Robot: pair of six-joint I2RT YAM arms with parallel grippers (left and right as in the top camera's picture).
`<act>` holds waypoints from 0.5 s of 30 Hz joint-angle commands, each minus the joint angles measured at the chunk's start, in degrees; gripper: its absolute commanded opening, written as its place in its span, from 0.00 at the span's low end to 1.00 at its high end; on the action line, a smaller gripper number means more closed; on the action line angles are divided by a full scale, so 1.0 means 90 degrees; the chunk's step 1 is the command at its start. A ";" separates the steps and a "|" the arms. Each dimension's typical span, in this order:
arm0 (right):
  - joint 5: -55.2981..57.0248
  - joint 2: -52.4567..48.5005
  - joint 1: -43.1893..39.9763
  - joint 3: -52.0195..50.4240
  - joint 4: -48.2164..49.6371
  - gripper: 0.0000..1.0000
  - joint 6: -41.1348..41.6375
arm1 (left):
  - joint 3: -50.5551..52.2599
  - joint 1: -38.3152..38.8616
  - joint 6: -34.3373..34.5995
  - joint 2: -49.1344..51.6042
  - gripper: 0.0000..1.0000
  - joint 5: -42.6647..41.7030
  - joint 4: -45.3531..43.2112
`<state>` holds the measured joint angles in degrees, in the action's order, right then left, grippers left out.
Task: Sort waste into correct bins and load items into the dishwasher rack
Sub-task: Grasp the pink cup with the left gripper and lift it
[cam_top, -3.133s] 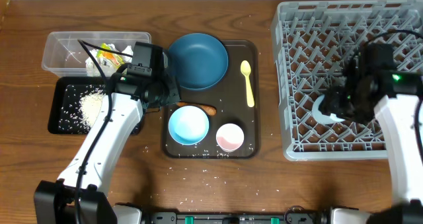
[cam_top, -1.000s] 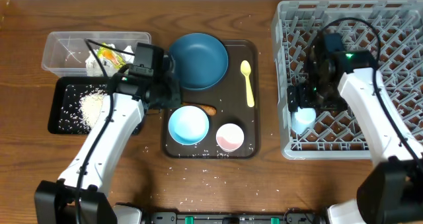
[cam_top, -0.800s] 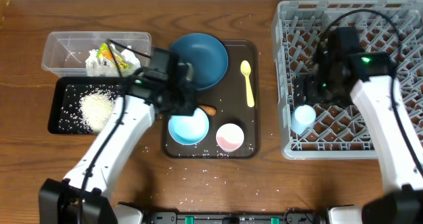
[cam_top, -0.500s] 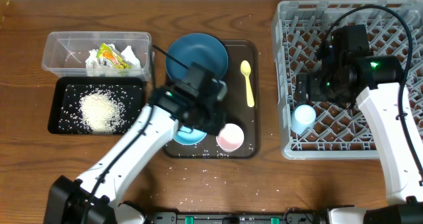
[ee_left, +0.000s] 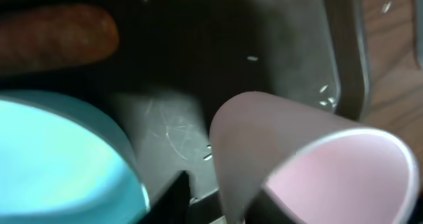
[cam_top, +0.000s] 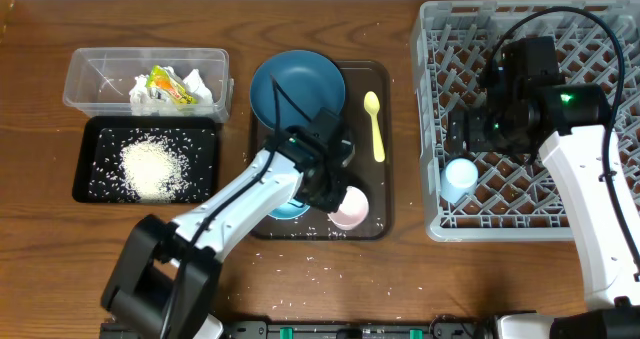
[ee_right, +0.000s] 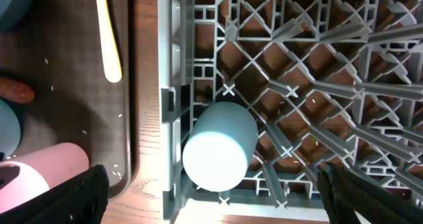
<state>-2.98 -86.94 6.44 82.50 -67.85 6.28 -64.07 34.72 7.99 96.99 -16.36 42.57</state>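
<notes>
My left gripper (cam_top: 335, 186) is low over the brown tray, nearly shut and closing, its fingers (ee_left: 221, 207) either side of the pink cup's (cam_top: 350, 211) wall (ee_left: 310, 158). The light blue bowl (ee_left: 53, 151) sits beside it and is half hidden overhead (cam_top: 283, 207). The carrot (ee_left: 56, 29) lies behind them. The dark blue bowl (cam_top: 295, 89) and yellow spoon (cam_top: 374, 125) lie on the tray. My right gripper (cam_top: 497, 119) is wide open (ee_right: 211, 204) above the grey rack (cam_top: 600, 39). The light blue cup (cam_top: 460, 179) stands upside down in the rack's front left corner (ee_right: 221, 145).
The dark brown serving tray (cam_top: 385, 179) holds the dishes. The clear tub (cam_top: 90, 69) holds white paper and the yellow-green wrapper (cam_top: 170, 84). The black tray (cam_top: 95, 129) holds a rice pile (cam_top: 150, 169). Loose rice grains lie on the wooden table in front.
My left arm swung from the clear tub to the brown tray and came down at the pink cup. My right gripper set the light blue cup in the rack, let go and rose.
</notes>
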 commanded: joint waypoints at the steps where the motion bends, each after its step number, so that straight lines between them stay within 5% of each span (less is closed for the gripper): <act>1: -0.0010 0.0002 -0.0005 0.0070 0.0017 0.99 -0.0044 | 0.0053 0.0007 -0.0024 0.0017 0.09 0.0039 -0.0053; 9: -0.0549 0.0005 -0.0005 0.0070 0.0092 0.99 -0.0245 | -0.0304 -0.0481 0.0238 -0.0503 0.06 -0.0357 -0.0007; 15: -0.3514 0.0005 0.0002 -0.0012 0.1105 0.99 -0.1107 | -0.0338 -0.1719 -0.0024 -0.1154 0.06 -0.2968 -0.0272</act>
<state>-16.62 -86.94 6.44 82.48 -60.93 1.74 -64.90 23.81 9.08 89.62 -27.62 40.71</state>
